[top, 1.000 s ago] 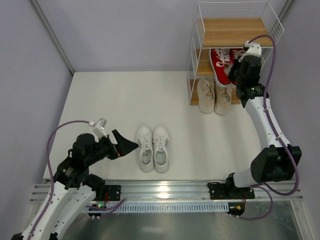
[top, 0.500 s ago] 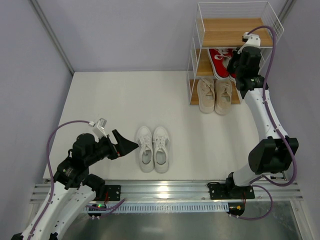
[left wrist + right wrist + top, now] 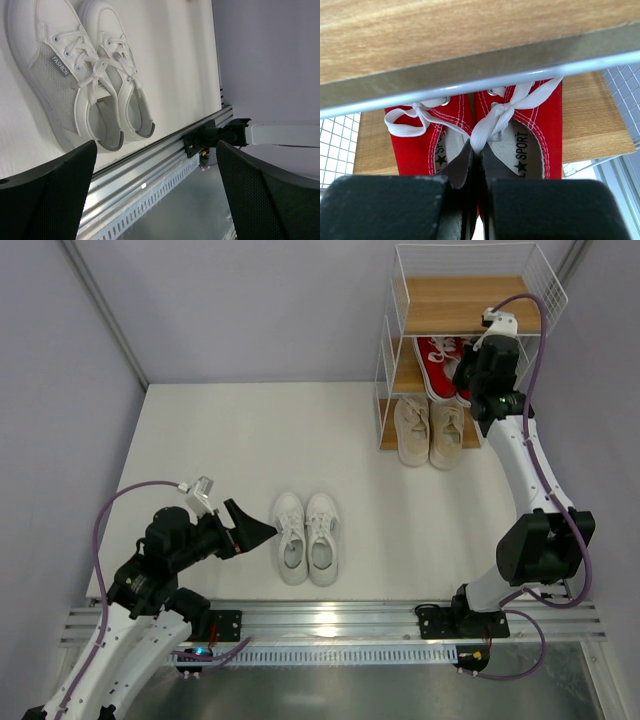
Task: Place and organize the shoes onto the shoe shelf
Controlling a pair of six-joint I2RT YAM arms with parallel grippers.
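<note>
Pinching red shoes (image 3: pixel 546 120) at collars, right hand (image 3: pixel 476 161)

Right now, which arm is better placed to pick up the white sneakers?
Left. The left gripper, open, sits beside the white sneakers; the right gripper is shut on the red shoes inside the shoe shelf.

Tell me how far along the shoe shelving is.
Done: the beige pair sits on the bottom tier of the shoe shelf. In hand: the red pair is on the middle tier, the right gripper shut on its heels. Left: the white pair on the table beside the open left gripper; top board bare.
</note>
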